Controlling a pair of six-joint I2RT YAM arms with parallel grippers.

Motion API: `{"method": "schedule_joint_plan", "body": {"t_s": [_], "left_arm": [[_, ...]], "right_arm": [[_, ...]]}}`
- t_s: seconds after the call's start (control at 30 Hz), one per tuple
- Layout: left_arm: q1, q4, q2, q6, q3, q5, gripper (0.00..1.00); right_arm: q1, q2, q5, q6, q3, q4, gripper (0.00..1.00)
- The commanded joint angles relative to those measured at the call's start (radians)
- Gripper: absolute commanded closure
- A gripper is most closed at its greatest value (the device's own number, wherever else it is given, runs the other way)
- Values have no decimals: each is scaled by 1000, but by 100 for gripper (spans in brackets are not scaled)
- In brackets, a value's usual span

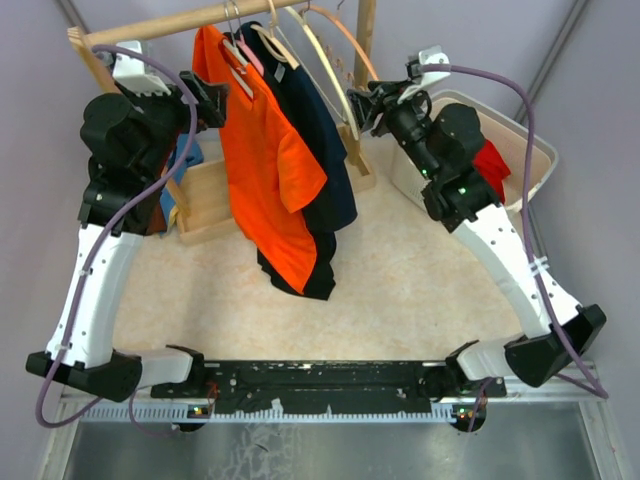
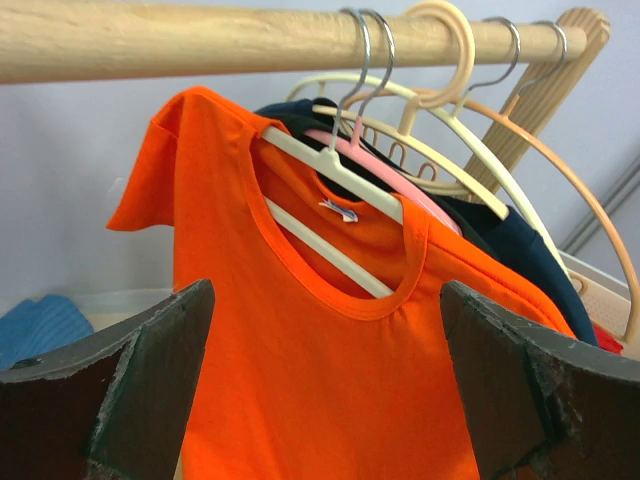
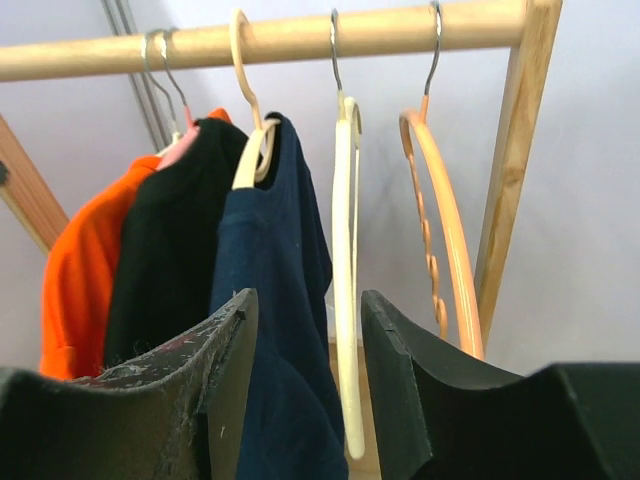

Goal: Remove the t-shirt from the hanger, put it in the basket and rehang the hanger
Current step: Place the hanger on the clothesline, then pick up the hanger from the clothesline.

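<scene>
An orange t-shirt [image 1: 265,170] [image 2: 320,380] hangs on a white hanger [image 2: 300,150] near the middle of the wooden rail [image 1: 160,28]. Behind it hang a black shirt [image 3: 165,270] and a navy shirt [image 1: 335,160] [image 3: 280,300]. My left gripper [image 1: 215,100] [image 2: 325,290] is wide open just short of the orange t-shirt's chest, not touching it. My right gripper [image 1: 362,108] [image 3: 308,295] is at the rail's right end, jaws apart and holding nothing. A bare cream hanger [image 3: 345,300] hangs just beyond the gap, beside the navy shirt.
A bare peach hanger [image 3: 440,220] hangs next to the rack's right post [image 3: 510,170]. A white bin [image 1: 530,150] holding red cloth [image 1: 492,165] stands at the right. A wooden crate [image 1: 205,200] with blue cloth [image 1: 190,160] sits under the rail's left end.
</scene>
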Motion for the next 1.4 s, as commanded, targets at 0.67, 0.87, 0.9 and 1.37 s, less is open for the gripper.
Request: {"method": "schedule_joint_plan", "body": {"t_s": [0.67,0.87,0.9,1.37], "left_arm": [[7,89,-125,43,-143,129,0],[8,94,-151,38,-163,143,1],[7,93,-152,38,-164,151,0],[7,112,-149,23,-186,191,1]], "right_arm": [[168,405,38,-105,711,-370,55],[168,455,93,-103,763,-391,55],[167,464,95,-104,774,-401,55],[167,463,132,-130,754,-381,54]]}}
